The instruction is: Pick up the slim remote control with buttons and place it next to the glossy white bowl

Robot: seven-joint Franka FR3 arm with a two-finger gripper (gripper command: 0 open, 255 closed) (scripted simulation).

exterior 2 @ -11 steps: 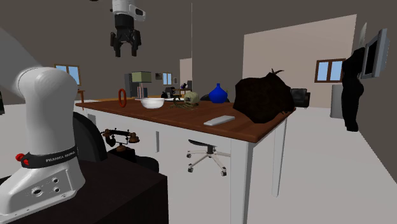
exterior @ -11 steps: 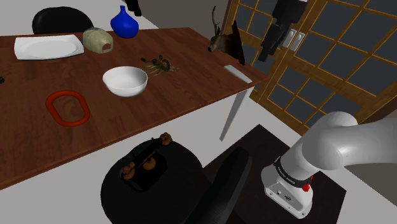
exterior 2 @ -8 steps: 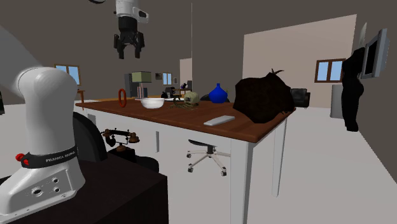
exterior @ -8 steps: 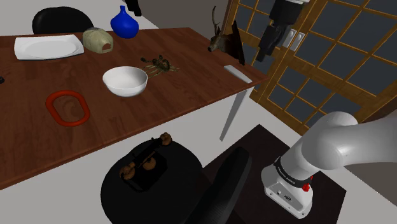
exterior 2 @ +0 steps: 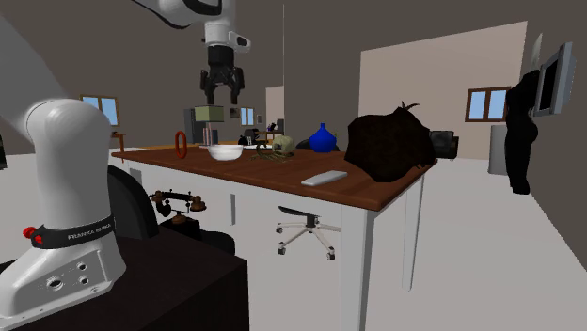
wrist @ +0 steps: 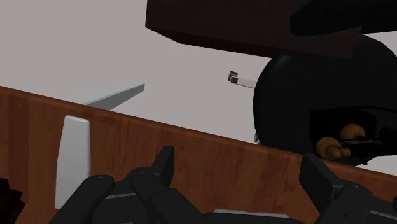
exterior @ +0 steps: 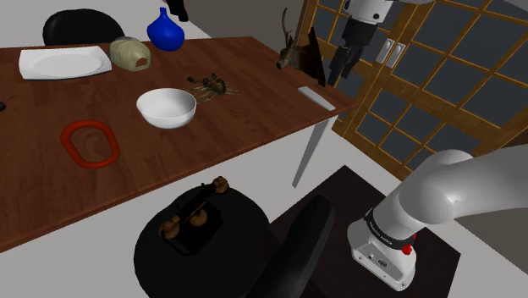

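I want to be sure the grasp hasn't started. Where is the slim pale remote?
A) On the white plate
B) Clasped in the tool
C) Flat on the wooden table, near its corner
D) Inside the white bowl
C: the slim pale grey remote lies flat on the brown wooden table near its corner, while the open black tool hangs in the air apart from it, holding nothing.

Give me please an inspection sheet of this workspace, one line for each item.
Surface: brown wooden table.
Job's things: light grey slim remote lies flat near the table corner; white bowl stands mid-table, apart from it.
Clutter: red ring, white plate, blue vase, deer head.
Grippers: gripper open, raised above the table, holding nothing.
Cables: nothing seen.
Surroundings: lattice door; old telephone on a black seat.
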